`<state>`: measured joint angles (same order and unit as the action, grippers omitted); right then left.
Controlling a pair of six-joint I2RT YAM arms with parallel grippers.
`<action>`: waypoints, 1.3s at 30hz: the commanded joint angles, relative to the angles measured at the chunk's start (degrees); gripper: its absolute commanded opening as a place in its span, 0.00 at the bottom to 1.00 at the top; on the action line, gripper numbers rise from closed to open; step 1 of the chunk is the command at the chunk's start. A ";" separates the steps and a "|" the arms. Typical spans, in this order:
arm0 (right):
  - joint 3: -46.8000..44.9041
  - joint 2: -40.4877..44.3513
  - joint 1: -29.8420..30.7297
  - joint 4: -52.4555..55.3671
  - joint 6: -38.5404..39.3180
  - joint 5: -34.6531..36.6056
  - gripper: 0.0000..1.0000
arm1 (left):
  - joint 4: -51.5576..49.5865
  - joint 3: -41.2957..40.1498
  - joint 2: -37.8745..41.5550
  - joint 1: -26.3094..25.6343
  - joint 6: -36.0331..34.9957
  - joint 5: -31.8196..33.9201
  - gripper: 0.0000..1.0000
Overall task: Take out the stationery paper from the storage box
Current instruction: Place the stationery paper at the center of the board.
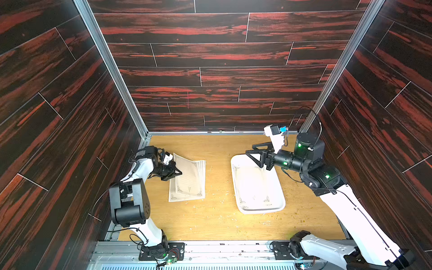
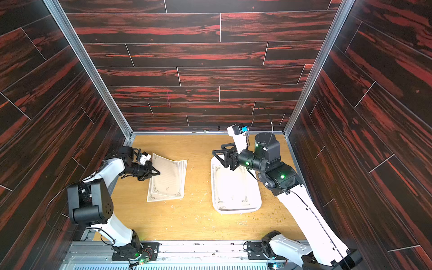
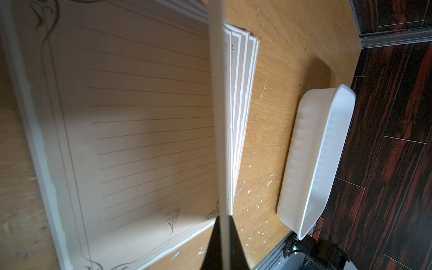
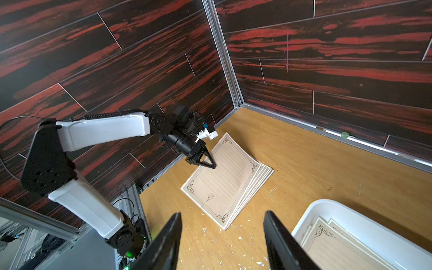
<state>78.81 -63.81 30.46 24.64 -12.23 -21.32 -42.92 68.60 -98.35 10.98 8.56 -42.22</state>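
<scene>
Left wrist view: my left claw [image 3: 222, 224] is clamped on one sheet of stationery paper [image 3: 217, 117], which shows edge-on as a pale strip running out from between the black jaws. In both top views the sheet is raised at the claw's side and slopes down over a fanned pile [image 1: 173, 198] of like sheets lying flat on the tabletop [image 1: 210, 222]. Well apart from it, across the wood, my right claw [image 1: 249, 150] hangs over the far end of the storage box [image 1: 261, 210]. The right wrist view shows its jaws spread wide with nothing between them. The white box sits on the tabletop with more sheets [image 1: 252, 187] lying inside it. Pale crumbs [image 3: 258, 207] dot the wood between the pile and the box.
</scene>
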 commanded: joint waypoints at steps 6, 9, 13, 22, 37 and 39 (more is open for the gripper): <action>1.43 -0.09 -0.14 2.15 -0.60 -0.50 0.59 | -5.32 3.91 -4.15 0.93 -2.87 5.11 0.00; 1.29 0.00 -0.14 2.34 -0.69 -0.63 0.59 | -5.43 4.36 -4.53 0.99 -2.71 6.77 0.00; 1.37 -0.09 -0.18 2.34 -0.73 -0.72 0.59 | -5.34 4.40 -4.76 1.17 -2.48 8.09 0.00; 1.53 -0.61 -0.14 2.67 -0.69 -0.65 0.59 | -5.01 4.75 -6.32 1.35 -1.96 9.87 0.00; 1.88 -2.11 -0.14 3.39 0.45 0.90 0.59 | -5.32 4.99 -6.37 1.67 -0.60 20.06 0.26; 1.78 -2.11 -0.13 3.65 0.36 0.93 0.59 | -5.04 4.77 -5.78 1.68 -0.39 21.67 0.28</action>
<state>79.46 -65.98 30.46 27.18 -12.40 -20.75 -46.06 72.55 -105.32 12.14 8.14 -24.01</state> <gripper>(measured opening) 0.587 0.278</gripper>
